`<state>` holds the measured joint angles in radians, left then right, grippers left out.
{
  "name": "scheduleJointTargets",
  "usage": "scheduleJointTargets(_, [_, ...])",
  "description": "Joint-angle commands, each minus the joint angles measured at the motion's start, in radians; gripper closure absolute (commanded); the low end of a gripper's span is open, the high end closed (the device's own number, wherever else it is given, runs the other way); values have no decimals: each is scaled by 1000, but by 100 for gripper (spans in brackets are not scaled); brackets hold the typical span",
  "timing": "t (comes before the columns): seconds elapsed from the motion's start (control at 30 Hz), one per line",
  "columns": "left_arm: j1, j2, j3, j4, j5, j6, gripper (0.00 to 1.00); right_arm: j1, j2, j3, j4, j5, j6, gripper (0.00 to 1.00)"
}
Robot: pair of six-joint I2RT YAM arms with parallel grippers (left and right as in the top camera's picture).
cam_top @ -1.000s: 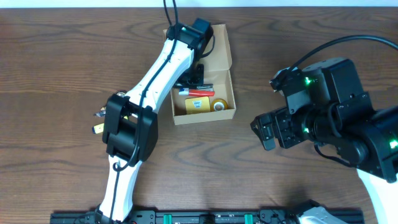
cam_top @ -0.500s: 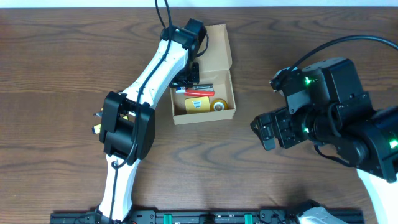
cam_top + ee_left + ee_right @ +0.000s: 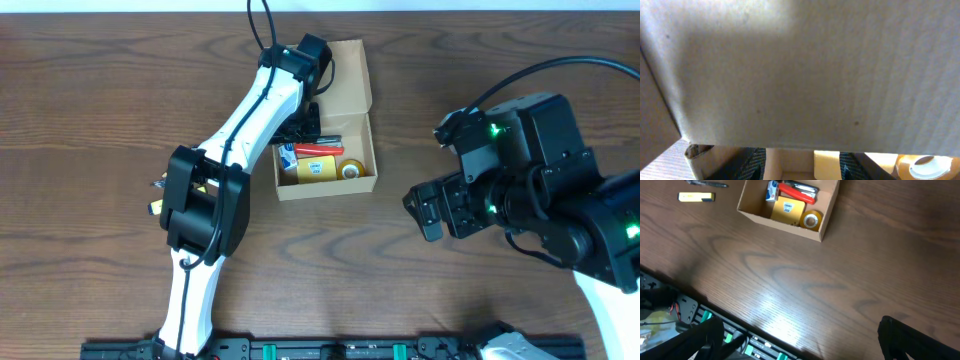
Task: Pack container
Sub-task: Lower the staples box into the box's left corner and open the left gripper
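The container (image 3: 372, 120) is a tan cardboard box, its flap lid (image 3: 350, 72) standing open at the far side. Inside lie a red item (image 3: 318, 149), a yellow pad (image 3: 316, 168), a tape roll (image 3: 352, 169) and a blue-white item (image 3: 287, 154). My left gripper (image 3: 306, 120) reaches into the box's far left part; in the left wrist view the flap (image 3: 805, 70) fills most of the picture, and the left gripper (image 3: 804, 167) is open with only the box floor and the pad (image 3: 826, 161) behind the gap. My right gripper (image 3: 430, 212) hangs open right of the box, holding nothing.
Left of the box a yellow marker (image 3: 696, 197) and a dark pen (image 3: 705, 184) lie on the wooden table (image 3: 90, 120). The marker also shows beside the left arm's elbow (image 3: 157, 207). A rail with green lights (image 3: 740, 340) runs along the near table edge.
My left gripper's jaws have spread apart inside the box, and the arm has lowered slightly. The right arm has not moved.
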<state>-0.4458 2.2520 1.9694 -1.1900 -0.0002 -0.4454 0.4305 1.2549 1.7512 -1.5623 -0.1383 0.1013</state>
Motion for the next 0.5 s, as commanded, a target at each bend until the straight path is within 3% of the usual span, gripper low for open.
scheduleJointTargets(0.0, [5, 2, -4, 6, -6, -9, 54, -5, 1, 2, -2, 3, -13, 1])
scheduleJointTargets(0.1, [6, 2, -3, 16, -1, -9, 66, -5, 1, 2, -2, 3, -13, 1])
scheduleJointTargets(0.2, [8, 1, -2, 22, 36, -8, 92, -5, 1, 2, -2, 3, -13, 1])
scheduleJointTargets(0.47, [9, -3, -2, 26, 72, -8, 94, -5, 1, 2, -2, 3, -13, 1])
